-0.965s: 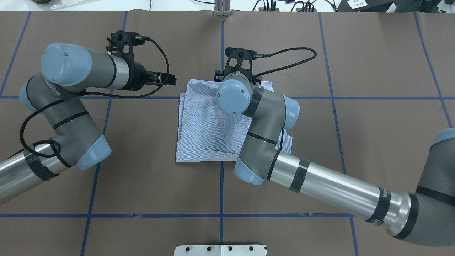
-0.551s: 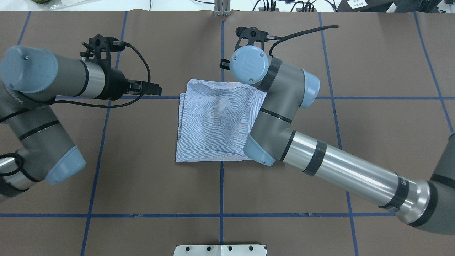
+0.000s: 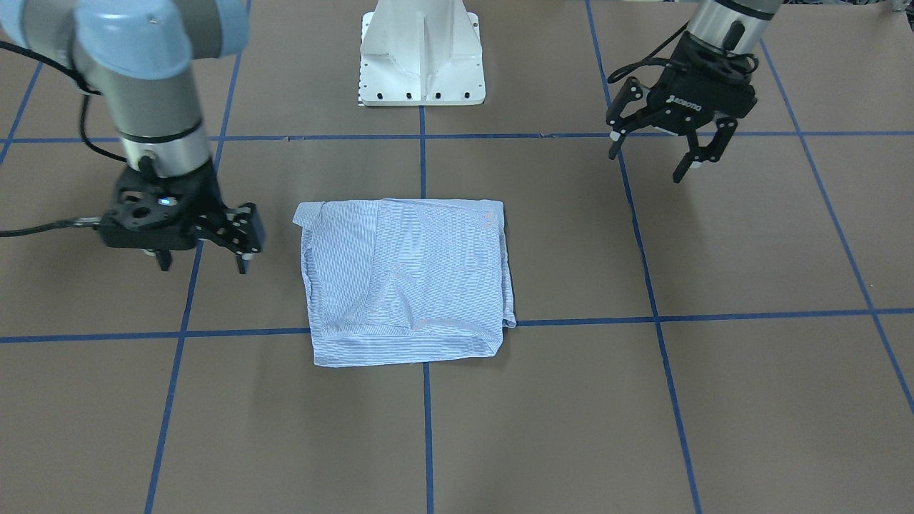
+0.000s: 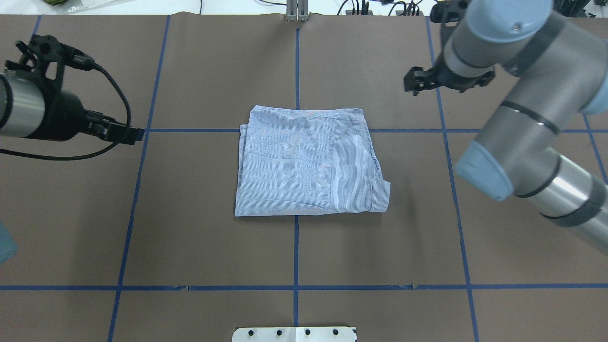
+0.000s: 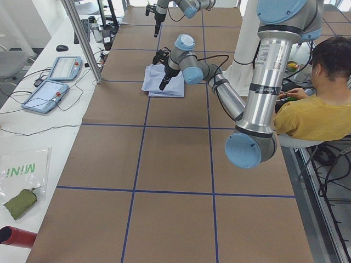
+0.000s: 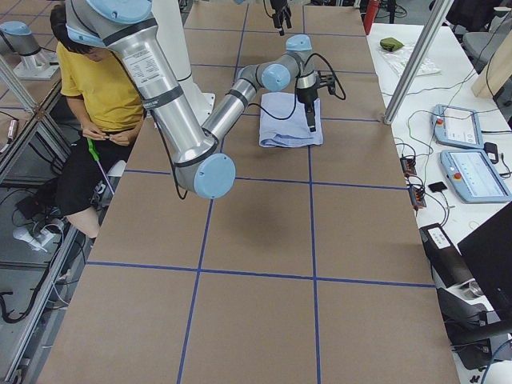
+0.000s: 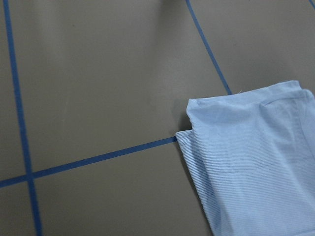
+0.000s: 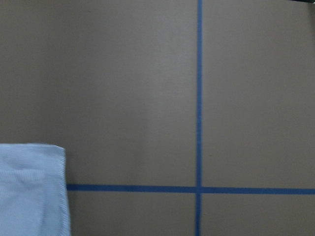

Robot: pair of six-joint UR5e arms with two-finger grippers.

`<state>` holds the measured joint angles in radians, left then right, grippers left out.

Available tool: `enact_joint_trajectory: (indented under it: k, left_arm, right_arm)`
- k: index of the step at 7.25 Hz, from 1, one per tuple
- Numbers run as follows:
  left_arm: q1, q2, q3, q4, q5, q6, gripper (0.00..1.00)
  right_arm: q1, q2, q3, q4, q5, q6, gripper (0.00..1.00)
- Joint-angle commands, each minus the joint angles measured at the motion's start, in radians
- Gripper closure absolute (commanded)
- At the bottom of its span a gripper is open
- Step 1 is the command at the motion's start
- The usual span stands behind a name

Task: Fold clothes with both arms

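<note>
The light blue-and-white striped shirt lies folded into a rough square at the middle of the brown table, one cuff sticking out at its near right corner. It also shows in the front view and both wrist views. My left gripper hangs open and empty, well left of the shirt. My right gripper is open and empty, off the shirt's far right side. Neither gripper touches the cloth.
Blue tape lines cross the brown table cover. The white pedestal base stands at the robot's side. A seated operator in yellow is beside the robot. Teach pendants lie on the side bench. A metal post stands at the far edge.
The right arm has swung off the shirt's far edge to the far right. The left gripper has drawn back to the left. The whole folded shirt now lies uncovered.
</note>
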<state>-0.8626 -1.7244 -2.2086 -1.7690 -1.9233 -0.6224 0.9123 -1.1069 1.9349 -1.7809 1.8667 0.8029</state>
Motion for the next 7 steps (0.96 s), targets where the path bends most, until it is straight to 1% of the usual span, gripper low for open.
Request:
enact_joint_trajectory:
  k: [1,2,3,4,5,6,7]
  left_arm:
    - [-0.163,0.101,-0.019,0.045,-0.029,0.357,0.0]
    - [-0.25,0.144,-0.011,0.045,-0.067,0.492,0.0]
    - [-0.345,0.185,0.012,0.045,-0.151,0.598,0.0]
    - [-0.436,0.236,0.042,0.043,-0.246,0.704,0.0]
    - [-0.507,0.282,0.068,0.037,-0.297,0.722,0.0]
    - [-0.547,0.328,0.101,0.043,-0.302,0.715,0.0]
    - [-0.558,0.344,0.197,0.036,-0.296,0.713,0.0]
  right_arm:
    - [0.245,-0.254,0.07,-0.023,0.174,-0.457,0.0]
    - [0.373,-0.371,0.068,-0.022,0.242,-0.704,0.0]
    - [0.487,-0.474,0.061,-0.022,0.302,-0.895,0.0]
    - [0.579,-0.558,0.047,-0.022,0.365,-0.991,0.0]
    - [0.632,-0.647,0.045,-0.02,0.405,-0.999,0.0]
    - [0.666,-0.709,0.039,-0.02,0.448,-1.001,0.0]
    - [0.668,-0.744,0.026,0.021,0.445,-1.002,0.0]
